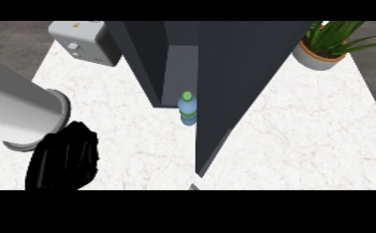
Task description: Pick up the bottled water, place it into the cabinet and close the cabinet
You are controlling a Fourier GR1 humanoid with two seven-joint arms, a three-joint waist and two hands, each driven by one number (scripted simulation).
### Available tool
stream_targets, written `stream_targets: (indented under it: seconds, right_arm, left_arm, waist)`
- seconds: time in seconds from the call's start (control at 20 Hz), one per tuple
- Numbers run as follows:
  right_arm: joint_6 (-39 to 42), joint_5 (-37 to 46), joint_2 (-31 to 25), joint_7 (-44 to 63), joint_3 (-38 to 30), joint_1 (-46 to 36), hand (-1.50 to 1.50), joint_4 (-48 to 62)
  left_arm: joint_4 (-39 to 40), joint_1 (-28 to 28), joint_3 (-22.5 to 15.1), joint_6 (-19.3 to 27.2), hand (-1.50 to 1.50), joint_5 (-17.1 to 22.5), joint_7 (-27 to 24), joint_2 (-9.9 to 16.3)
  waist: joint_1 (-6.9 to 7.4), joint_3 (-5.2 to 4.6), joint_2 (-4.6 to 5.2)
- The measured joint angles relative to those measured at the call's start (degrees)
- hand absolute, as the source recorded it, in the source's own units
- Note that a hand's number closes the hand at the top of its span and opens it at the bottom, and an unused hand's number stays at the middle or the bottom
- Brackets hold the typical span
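At the lower left we see one robot hand [64, 158], the left, black at the end of its grey forearm [29, 112], hanging over the white marbled table [301, 127]; its fingers hang down together, only slightly bent, and nothing is in them. The right robot hand does not show. Up and to the right of the robot hand, well apart from it, the bottled water [188, 108] stands upright with its green cap and blue label, at the mouth of the dark cabinet [147, 58], just beside the edge of the cabinet door [242, 77]. That door stands open, a tall dark panel swung out toward us, to the right of the bottle. Farther up from the robot hand, past the forearm, we see a grey toaster [84, 42] at the back of the table beside the cabinet. Farthest away, at the upper right beyond the door, sits a potted plant [327, 45] in a pale pot.
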Motion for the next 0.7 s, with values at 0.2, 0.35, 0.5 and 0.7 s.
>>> stream_targets:
  seconds: [0.2,0.35,0.5,0.7]
  right_arm:
    - [-3.0,1.3,-1.3,0.1,0.6,-4.2,1.50,0.7]
    - [-5.5,0.9,-1.8,0.7,0.1,-6.8,1.50,1.5]
    - [-7.8,-0.1,-1.0,1.4,-2.1,-9.2,1.50,3.2]
    - [-10.3,-2.4,5.6,1.2,-8.0,-16.1,1.50,13.5]
  left_arm:
    - [-0.5,2.0,1.8,-2.3,1.50,1.1,-0.7,1.3]
    - [-0.3,3.4,2.4,-3.8,1.50,1.1,-1.8,1.9]
    - [-0.2,4.7,3.9,-6.0,1.50,2.2,-2.3,3.0]
    - [-0.8,7.3,4.9,-8.3,1.50,2.5,-3.3,4.2]
  waist:
    - [0.49,-0.04,0.09]
    - [0.93,-0.07,0.21]
    - [1.34,-0.09,0.37]
    - [1.78,-0.03,0.55]
